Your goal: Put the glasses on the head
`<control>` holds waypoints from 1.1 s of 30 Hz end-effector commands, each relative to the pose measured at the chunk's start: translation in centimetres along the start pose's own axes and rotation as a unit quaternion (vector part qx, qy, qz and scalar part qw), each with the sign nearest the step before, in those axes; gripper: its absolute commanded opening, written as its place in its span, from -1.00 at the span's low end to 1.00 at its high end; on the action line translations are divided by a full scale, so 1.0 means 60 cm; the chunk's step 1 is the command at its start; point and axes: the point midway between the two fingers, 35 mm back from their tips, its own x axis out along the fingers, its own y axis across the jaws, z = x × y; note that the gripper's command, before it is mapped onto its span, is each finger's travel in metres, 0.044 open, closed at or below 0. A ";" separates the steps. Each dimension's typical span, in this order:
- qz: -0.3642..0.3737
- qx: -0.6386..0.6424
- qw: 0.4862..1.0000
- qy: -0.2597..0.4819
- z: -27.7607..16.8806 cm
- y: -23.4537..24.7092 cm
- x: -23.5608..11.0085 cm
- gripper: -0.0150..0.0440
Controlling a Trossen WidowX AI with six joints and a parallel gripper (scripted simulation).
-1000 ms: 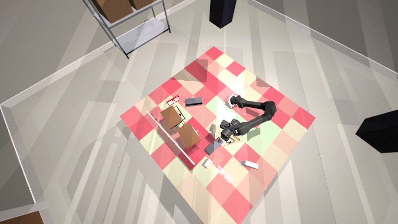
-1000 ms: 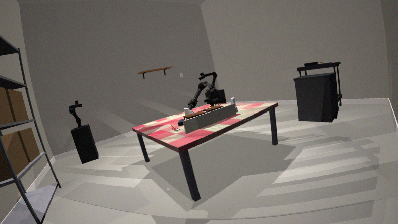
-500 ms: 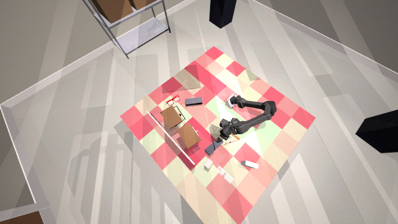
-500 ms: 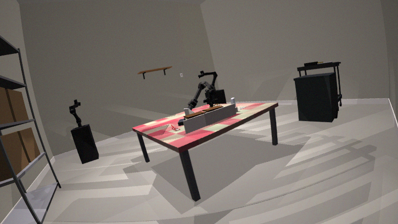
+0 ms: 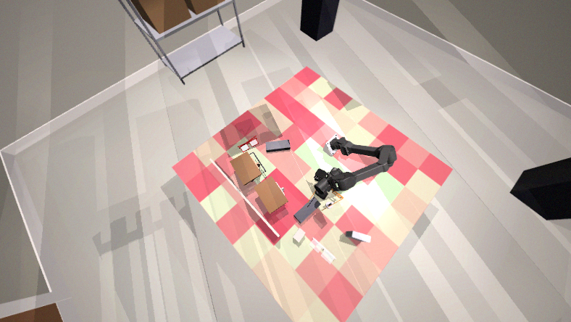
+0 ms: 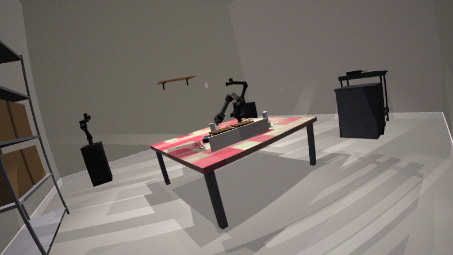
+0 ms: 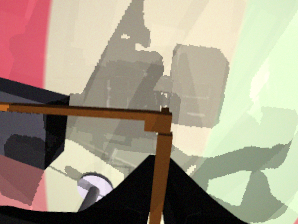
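My gripper point(image 7: 158, 162) point(image 6: 239, 120) is shut on the tortoiseshell glasses point(image 7: 100, 112) point(image 5: 338, 195), holding one orange-brown bar upright between its fingertips. Another bar runs left from the corner in the wrist view. The glasses hang above the table beside a grey case, and the arm hides part of them in the top view. Two brown-topped forms point(image 5: 246, 167) point(image 5: 270, 195) stand side by side, away from the gripper. Black glasses point(image 5: 259, 163) are at the farther one and a small white part shows at the nearer. I cannot make out the heads' faces or the green tag.
A white upright panel point(image 5: 244, 198) point(image 6: 239, 136) runs behind the brown tops. Red glasses point(image 5: 248, 143) and a dark case point(image 5: 277, 146) lie at one end. The grey case point(image 5: 306, 211), a white block point(image 5: 298, 235), white glasses point(image 5: 322, 250) and a pale bottle point(image 5: 359, 236) are at the other.
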 end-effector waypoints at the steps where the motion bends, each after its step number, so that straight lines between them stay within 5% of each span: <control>1: -0.001 -0.002 1.000 0.000 0.007 -0.005 0.002 -0.49; 33: -0.001 -0.002 1.000 0.000 0.046 -0.016 0.002 -0.49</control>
